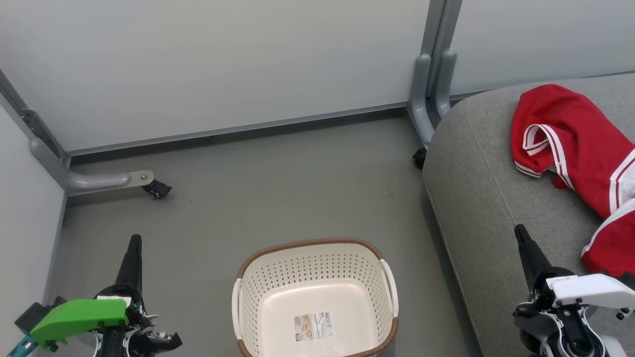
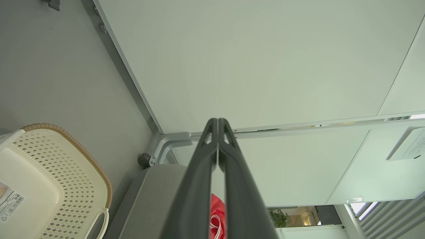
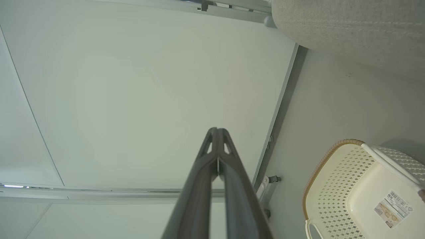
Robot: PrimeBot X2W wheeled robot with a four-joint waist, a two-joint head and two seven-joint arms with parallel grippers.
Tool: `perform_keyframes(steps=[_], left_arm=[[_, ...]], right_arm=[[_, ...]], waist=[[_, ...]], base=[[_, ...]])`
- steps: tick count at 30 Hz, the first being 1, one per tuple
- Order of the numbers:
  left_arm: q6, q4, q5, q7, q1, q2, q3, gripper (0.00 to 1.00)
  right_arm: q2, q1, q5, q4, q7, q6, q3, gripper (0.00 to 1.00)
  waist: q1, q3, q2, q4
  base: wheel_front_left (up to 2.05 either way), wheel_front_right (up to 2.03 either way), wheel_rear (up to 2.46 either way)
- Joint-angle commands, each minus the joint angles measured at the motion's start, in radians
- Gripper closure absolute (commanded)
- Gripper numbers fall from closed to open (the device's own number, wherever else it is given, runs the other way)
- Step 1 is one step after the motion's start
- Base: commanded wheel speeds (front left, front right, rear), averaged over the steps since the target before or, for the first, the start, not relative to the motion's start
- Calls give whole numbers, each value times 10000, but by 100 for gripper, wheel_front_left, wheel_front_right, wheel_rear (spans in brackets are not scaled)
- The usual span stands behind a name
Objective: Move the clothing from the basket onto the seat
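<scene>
Nearest of all, low at the left: left claw (image 1: pixel 134 242), under a green wrist cover (image 1: pixel 79 317), long dark fingers pressed flat together right up to the tips, gripping nothing, pointing away over bare grey floor (image 1: pixel 278 188). Low at the right: right claw (image 1: pixel 519 232), behind a white wrist cover (image 1: pixel 590 290), likewise squeezed fully together and holding nothing, tip over the near part of the seat (image 1: pixel 476 188), near the clothing (image 1: pixel 570 134) without touching it.

Between the two claws, standing upright on the floor: basket (image 1: pixel 307 243), cream perforated walls, brown woven-look rim, a white handle on each side, a paper label (image 1: pixel 312 326) stuck to the bottom. Just right of the basket, the seat: light grey fabric, a stitched seam along the rounded edge, reaching to the far right.

On top of the seat, toward its right side, the clothing: red fabric with white stripes and trim, crumpled in a heap, running off the right edge of the head view, well apart from the basket.

Beyond, pale wall panels (image 1: pixel 223 64) meeting the floor. At the far left, a grey frame foot ending in a black castor (image 1: pixel 158 189). At the seat's far corner, a grey upright post (image 1: pixel 432 84).

From the left wrist, a sliver of red between the finger shafts, lying on the seat.
</scene>
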Motion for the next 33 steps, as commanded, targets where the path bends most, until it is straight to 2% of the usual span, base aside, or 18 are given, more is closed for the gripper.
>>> perform_keyframes(steps=[1,11,33], left_arm=[[-66,17,-228,53,-227,38,69,100],[-101,70,-953,242,-340,40,154,100],[-102,66,-935,248,-311,39,149,100]], right_arm=[[-64,-140,203,19,67,-2,-44,100],[-70,-214,926,66,252,-3,-119,100],[-69,-211,920,66,257,-3,-115,100]], waist=[[0,13,0,-2],[0,111,0,-15],[0,116,0,-15]], base=[[0,0,0],[0,0,0],[0,0,0]])
